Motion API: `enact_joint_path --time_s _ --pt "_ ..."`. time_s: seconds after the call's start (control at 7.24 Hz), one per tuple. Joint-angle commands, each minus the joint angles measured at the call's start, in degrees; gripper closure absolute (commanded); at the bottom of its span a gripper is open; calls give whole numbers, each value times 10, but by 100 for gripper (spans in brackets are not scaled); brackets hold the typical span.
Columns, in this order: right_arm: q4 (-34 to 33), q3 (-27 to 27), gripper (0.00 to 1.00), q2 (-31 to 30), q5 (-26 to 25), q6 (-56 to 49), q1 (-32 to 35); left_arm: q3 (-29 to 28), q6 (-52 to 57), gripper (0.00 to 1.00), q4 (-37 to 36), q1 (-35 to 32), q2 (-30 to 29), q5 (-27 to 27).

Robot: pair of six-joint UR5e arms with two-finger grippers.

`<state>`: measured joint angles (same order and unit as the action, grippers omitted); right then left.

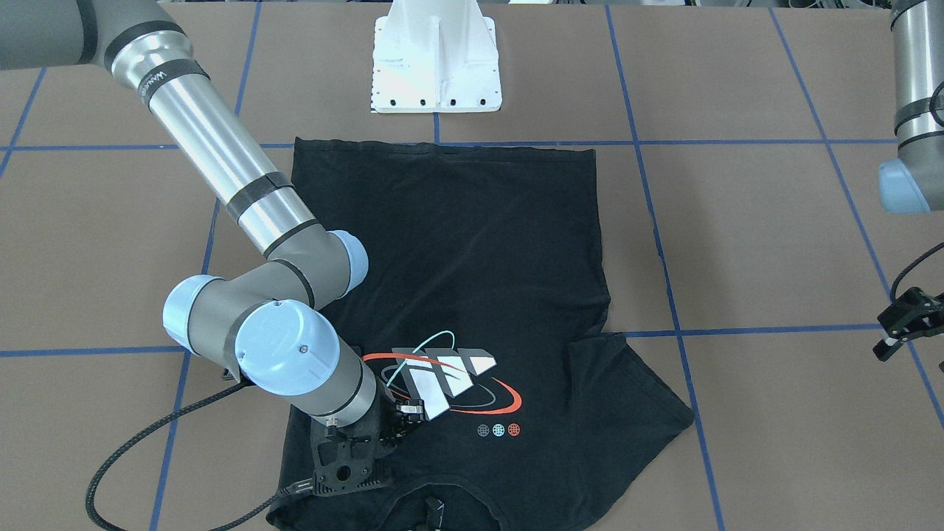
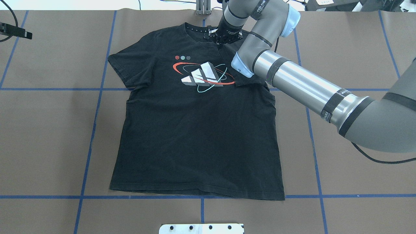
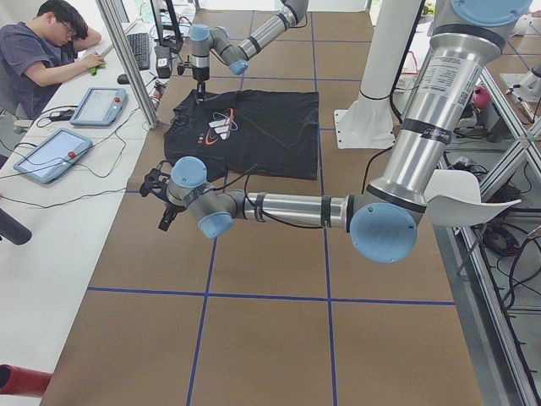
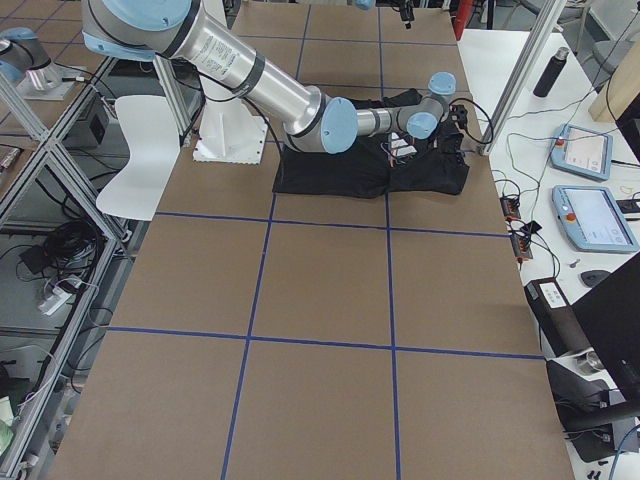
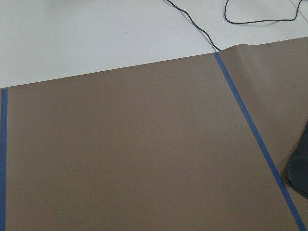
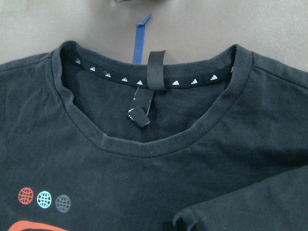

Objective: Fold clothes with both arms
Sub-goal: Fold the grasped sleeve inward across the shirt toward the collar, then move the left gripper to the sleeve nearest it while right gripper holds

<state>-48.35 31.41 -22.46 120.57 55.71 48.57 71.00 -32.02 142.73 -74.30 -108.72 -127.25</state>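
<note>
The black T-shirt (image 2: 195,136) lies flat on the brown table, collar on the far side, its logo (image 2: 203,76) facing up. It also shows in the front view (image 1: 479,243) and in the right wrist view (image 6: 144,173). My right gripper (image 2: 221,44) is low over the shirt beside the collar (image 6: 149,144) and seems shut on the right sleeve (image 6: 231,211), which is folded in over the chest. In the front view the right gripper (image 1: 408,414) sits by the logo. My left gripper (image 2: 13,31) hovers open and empty off the shirt's left side, over bare table (image 1: 903,328).
The white pedestal base (image 1: 435,66) stands at the near table edge behind the shirt's hem. Blue tape lines (image 2: 94,130) grid the table. An operator (image 3: 42,51) sits at a white side bench with tablets (image 3: 97,106) beyond the collar side.
</note>
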Motion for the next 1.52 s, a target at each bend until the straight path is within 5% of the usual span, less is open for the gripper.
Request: enact_joint_path --time_s 0.0,0.14,0.28,0.83,1.38 --pt "2 -3 100 1 -17 0 -4 -1 -1 0 0 0 0 1" --pt "3 -3 45 1 -17 0 -3 -2 -1 0 0 1 -1 1" --pt "7 -2 0 1 -16 5 -3 -5 -2 0 0 2 -3 1" --pt "15 57 0 -19 47 80 23 -7 -93 1 12 65 -36 35" --pt "-36 346 0 -226 47 99 35 -89 -268 1 126 185 -110 161"
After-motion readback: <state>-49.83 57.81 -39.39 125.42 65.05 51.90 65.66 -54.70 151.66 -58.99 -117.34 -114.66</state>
